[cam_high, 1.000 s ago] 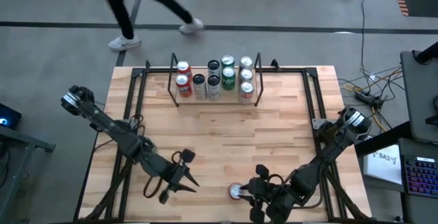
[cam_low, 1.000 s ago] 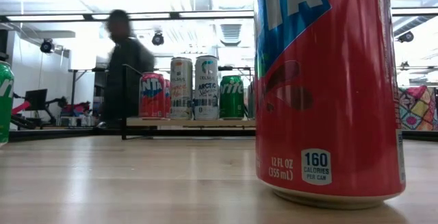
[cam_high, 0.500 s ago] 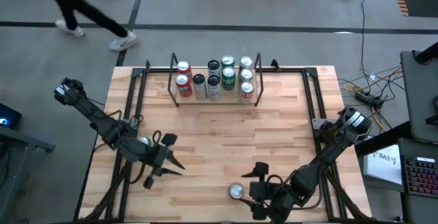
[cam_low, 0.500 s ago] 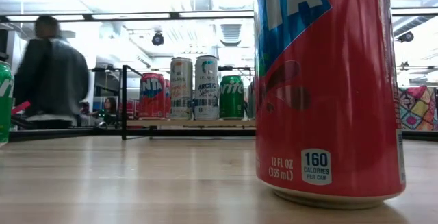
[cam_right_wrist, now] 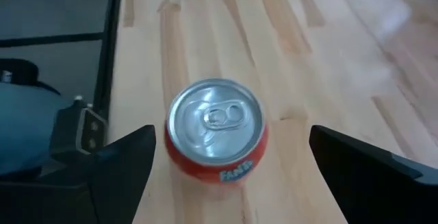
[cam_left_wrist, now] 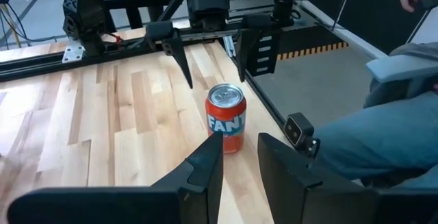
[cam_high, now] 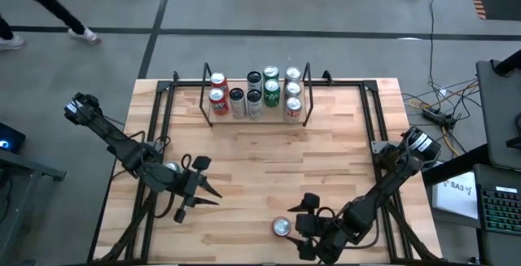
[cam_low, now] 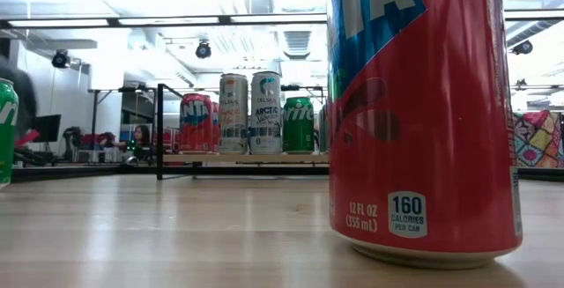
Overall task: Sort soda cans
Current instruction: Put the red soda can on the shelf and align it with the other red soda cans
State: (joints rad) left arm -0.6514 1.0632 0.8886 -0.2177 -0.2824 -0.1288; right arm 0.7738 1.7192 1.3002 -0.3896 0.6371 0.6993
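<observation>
1. Desk (cam_high: 326,148): pale wooden planks with a dark metal frame along its edges, seen from overhead.

2. Rack (cam_high: 206,95): a dark wire frame at the 12 o'clock edge of the desk, holding the sorted soda cans (cam_high: 254,95) upright in short rows. Red cans stand at its 9 o'clock end, black and silver-white ones next, green ones after those, and silver-topped cans at its 3 o'clock end. In the low view the same cans (cam_low: 249,112) show in a row far across the desk.

3. Red can (cam_high: 281,227): upright and alone on the bare wood near the 6 o'clock edge, well apart from the rack. It fills the near side of the low view (cam_low: 419,116), and its silver top with pull tab shows in the right wrist view (cam_right_wrist: 215,125).

4. Right pincer (cam_high: 304,225): low at the 6 o'clock edge, just to the 3 o'clock side of the red can. Released; its two dark fingers (cam_right_wrist: 116,166) stand wide on either side of the can with clear wood between them and it.

5. Left pincer (cam_high: 203,193): over the desk toward 8 o'clock, pointing across at the red can and well apart from it. Its fingers (cam_left_wrist: 205,166) are drawn near each other with a narrow gap, grasping nothing.

6. Green can (cam_low: 7,129): a sliver at the edge of the low view.
</observation>
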